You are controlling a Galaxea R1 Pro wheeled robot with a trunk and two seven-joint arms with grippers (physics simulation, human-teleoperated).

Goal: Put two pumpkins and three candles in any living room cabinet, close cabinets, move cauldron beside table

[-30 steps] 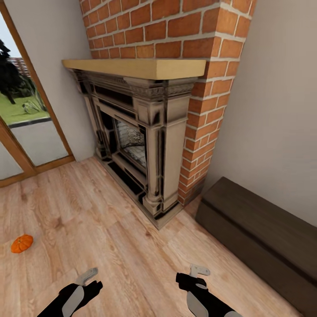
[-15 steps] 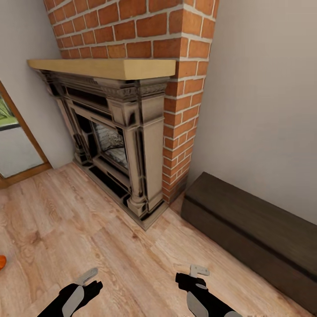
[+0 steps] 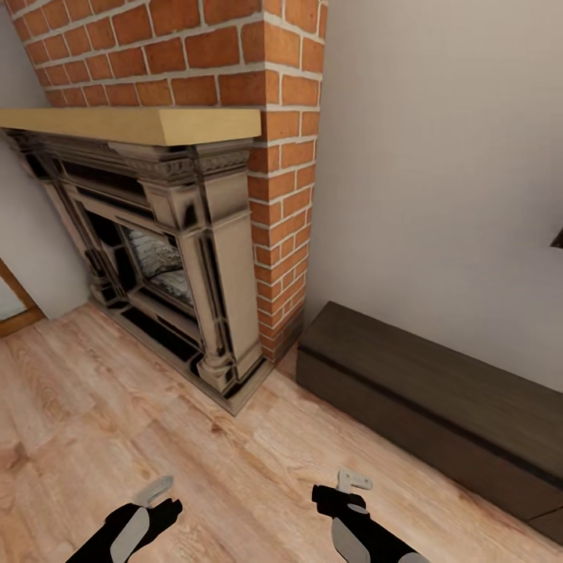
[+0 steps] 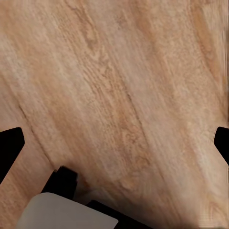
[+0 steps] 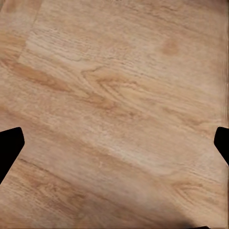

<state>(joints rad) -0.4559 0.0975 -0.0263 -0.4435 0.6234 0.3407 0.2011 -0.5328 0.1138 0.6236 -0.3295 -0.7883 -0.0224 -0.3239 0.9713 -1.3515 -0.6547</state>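
Cabinet (image 3: 438, 391) low against wall, just beside brick fireplace (image 3: 195, 258), closed. Looks heavy, rigid; no handles, so drawer edge likely only hold. Left gripper (image 3: 152, 491) and right gripper (image 3: 353, 479) over wooden floor (image 3: 117, 407), fingers spread wide, empty.

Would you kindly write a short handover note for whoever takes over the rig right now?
Left end effector: open, holding nothing, low over the wooden floor.
Right end effector: open, also holding nothing.
In view: the long dark brown cabinet against the wall, right of the brick fireplace; its front looks shut.
Done: nothing that these views confirm.
Left: find and stow two pumpkins and three candles, close every cabinet, set the cauldron beside the table.
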